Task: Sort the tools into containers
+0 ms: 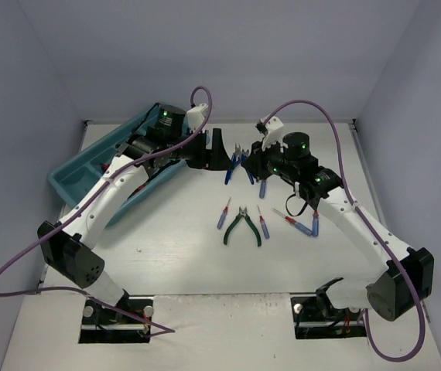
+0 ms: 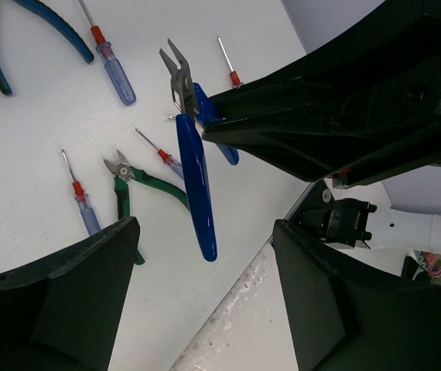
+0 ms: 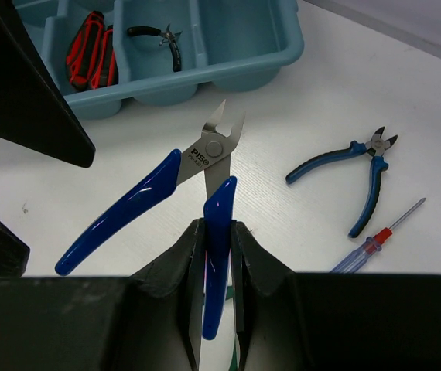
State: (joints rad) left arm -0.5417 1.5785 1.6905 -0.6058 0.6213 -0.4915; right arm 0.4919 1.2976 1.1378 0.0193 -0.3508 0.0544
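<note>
Fingers of right pincer [image 3: 217, 232] pinch one handle of blue cutters [image 3: 211, 151], held up off table [image 3: 321, 93]. Other handle hangs free. Left pincer [image 2: 203, 232] spread wide near it, not touching. Teal tray [image 3: 228, 73] near, red tools [image 3: 89, 54] in one slot.

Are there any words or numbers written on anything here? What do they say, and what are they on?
"PISO" (last letters unsure): printed on the metal head of the blue-handled cutters, which the right gripper holds by one handle.
A tinier line just under that word: too small to read.
Teal tray and the tools lying in it: no writing shows.
</note>
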